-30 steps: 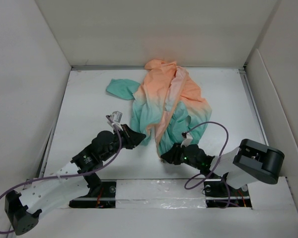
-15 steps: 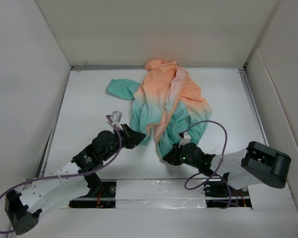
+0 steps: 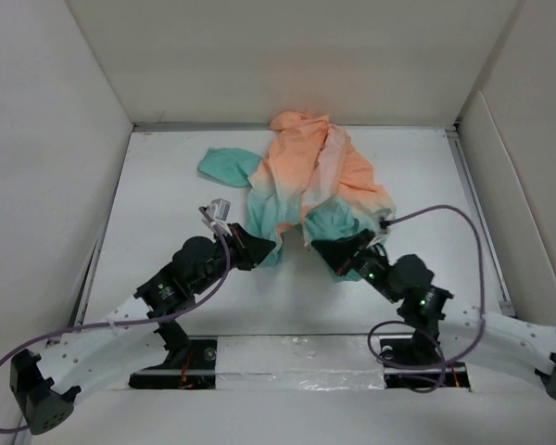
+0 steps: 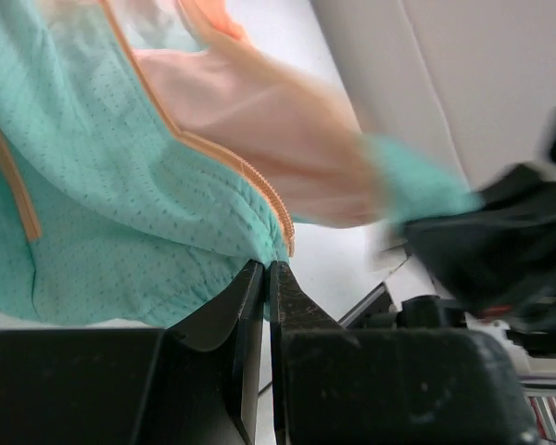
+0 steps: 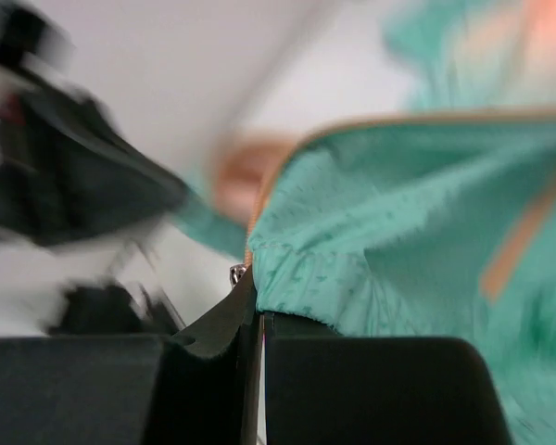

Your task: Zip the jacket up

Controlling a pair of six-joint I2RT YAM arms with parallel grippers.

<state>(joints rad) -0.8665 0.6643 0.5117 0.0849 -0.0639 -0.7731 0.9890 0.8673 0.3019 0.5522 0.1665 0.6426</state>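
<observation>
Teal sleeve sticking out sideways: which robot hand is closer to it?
Left. The left hand pinches the jacket hem below the teal sleeve; the right hand pinches the hem farther away, on the other side of the front opening.

The jacket point(image 3: 310, 181) is lying bunched up on the table point(image 3: 167, 241), toward the back and a little right of the middle. One sleeve point(image 3: 224, 165) is sticking out to the left. Your left gripper point(image 3: 264, 250) is sitting at the jacket's near left corner, with the bottom edge tucked between its fingers. Your right gripper point(image 3: 315, 243) is sitting just right of it, pinching the near edge there. The two are pointing toward each other, with a little bare table between them.
</observation>
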